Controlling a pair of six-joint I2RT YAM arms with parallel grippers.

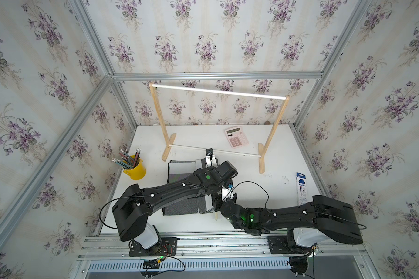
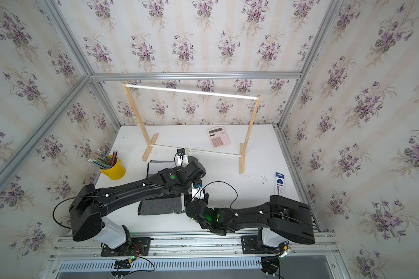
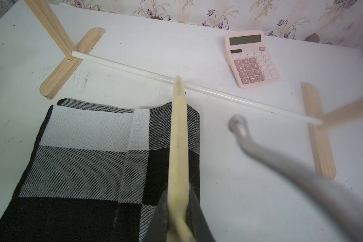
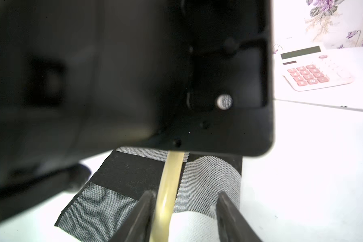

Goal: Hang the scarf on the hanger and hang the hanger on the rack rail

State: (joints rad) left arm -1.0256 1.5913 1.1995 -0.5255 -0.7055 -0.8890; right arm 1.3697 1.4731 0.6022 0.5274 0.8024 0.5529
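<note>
Soft knitted checked scarf (image 3: 82, 157) lying under thin smooth cream hanger (image 3: 177, 136), long way pointing at rack's white rod (image 3: 134, 70), pinched by left gripper (image 3: 177, 201), right gripper (image 4: 184, 197) spread apart.

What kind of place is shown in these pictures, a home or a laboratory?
Most likely a robot test cell dressed like a room: an aluminium frame carries the flowered wallpaper, and two black robot arms stand bolted beside a white table.

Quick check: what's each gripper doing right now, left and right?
Left gripper: closed on the hanger.
Right gripper: open, jaws either side of the hanger, not clamping it.
</note>
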